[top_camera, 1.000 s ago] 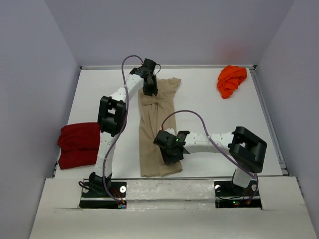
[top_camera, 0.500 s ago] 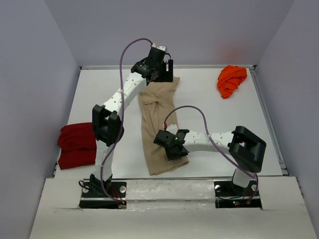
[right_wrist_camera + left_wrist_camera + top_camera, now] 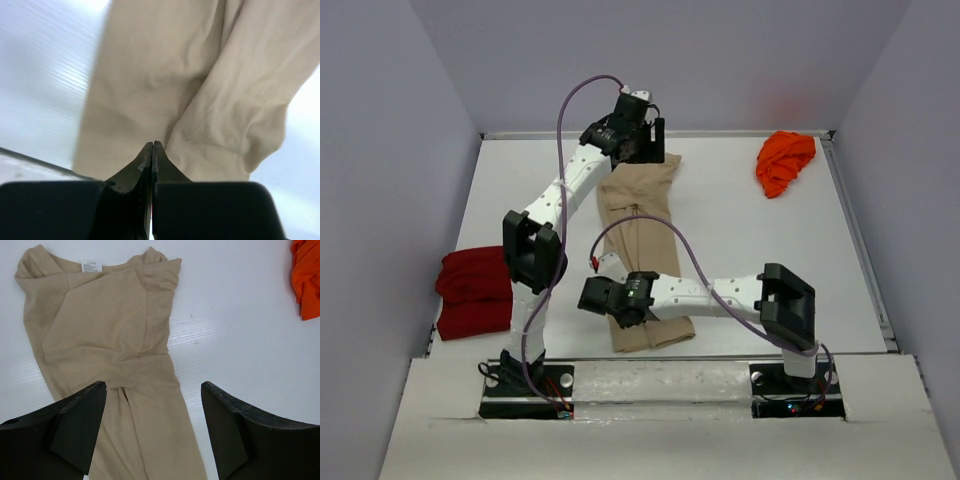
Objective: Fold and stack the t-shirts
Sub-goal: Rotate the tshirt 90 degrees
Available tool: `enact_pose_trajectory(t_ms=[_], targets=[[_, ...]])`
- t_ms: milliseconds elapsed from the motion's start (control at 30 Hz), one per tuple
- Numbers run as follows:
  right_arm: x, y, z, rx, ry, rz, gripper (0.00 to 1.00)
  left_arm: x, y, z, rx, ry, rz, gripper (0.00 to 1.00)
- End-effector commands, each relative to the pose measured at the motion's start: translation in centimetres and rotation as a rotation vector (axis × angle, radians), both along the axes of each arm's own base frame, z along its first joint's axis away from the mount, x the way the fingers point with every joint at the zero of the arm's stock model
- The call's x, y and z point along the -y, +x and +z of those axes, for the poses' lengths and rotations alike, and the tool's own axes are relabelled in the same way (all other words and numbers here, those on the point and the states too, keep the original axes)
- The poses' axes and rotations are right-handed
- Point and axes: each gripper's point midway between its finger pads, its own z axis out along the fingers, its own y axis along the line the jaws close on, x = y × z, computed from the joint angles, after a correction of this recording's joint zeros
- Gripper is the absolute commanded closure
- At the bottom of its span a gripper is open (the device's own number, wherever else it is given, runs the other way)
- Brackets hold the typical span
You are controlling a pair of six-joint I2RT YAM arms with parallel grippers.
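- Three t-shirts show in the top view. The tan shirt (image 3: pixel 638 240) lies as a long narrow strip down the middle of the frame, the dark red shirt (image 3: pixel 475 290) lies folded flat at the left edge, and the orange shirt (image 3: pixel 785 162) is crumpled at the upper right.
- The left gripper (image 3: pixel 642 140) hangs over the strip's collar end at top centre, fingers spread wide and holding nothing.
- The right gripper (image 3: pixel 602 300) sits low at the strip's lower left edge, fingers pressed together. Whether any cloth is pinched between them cannot be told.
- Judged from this, the tan shirt's sides are already folded in and the crosswise fold is not yet made. The next move calls for a firm hold on one end of the strip, which is then carried over the other end without dragging the layers apart.
- Only the left wrist view shows the neck label (image 3: pixel 92 265) and the sleeves tucked inward.
- Only the right wrist view shows the fingertips (image 3: pixel 145 161) meeting, with wrinkled tan cloth beyond.
- Only the top view shows the red shirt.
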Motion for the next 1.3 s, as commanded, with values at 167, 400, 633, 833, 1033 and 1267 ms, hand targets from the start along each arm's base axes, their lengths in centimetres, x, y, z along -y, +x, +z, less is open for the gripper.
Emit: enact_pose_trajectory(t_ms=[167, 400, 633, 833, 1033, 1267], targets=[[3.6, 5.0, 15.6, 0.416, -0.1, -0.205, 1.0, -0.1, -1.3, 4.2, 0.075, -0.039, -0.024, 0.14], [10.9, 8.0, 17.4, 0.234, 0.187, -0.266, 0.96, -2.4, -7.2, 0.4, -0.088, -0.008, 0.007, 0.16], [14.3, 3.8, 9.5, 0.017, 0.28, -0.254, 0.44, -3.6, -16.5, -3.1, -0.234, -0.193, -0.107, 0.27], [12.1, 0.7, 4.2, -0.159, 0.442, -0.196, 0.45, -4.4, -22.8, -4.6, -0.299, -0.352, -0.147, 0.33], [11.4, 0.3, 2.1, -0.215, 0.5, -0.212, 0.46, -4.6, -27.6, -7.8, -0.435, -0.457, -0.18, 0.33], [11.4, -0.1, 1.5, -0.261, 0.599, -0.241, 0.46, -5.5, -30.1, -8.6, -0.484, -0.457, -0.194, 0.34]])
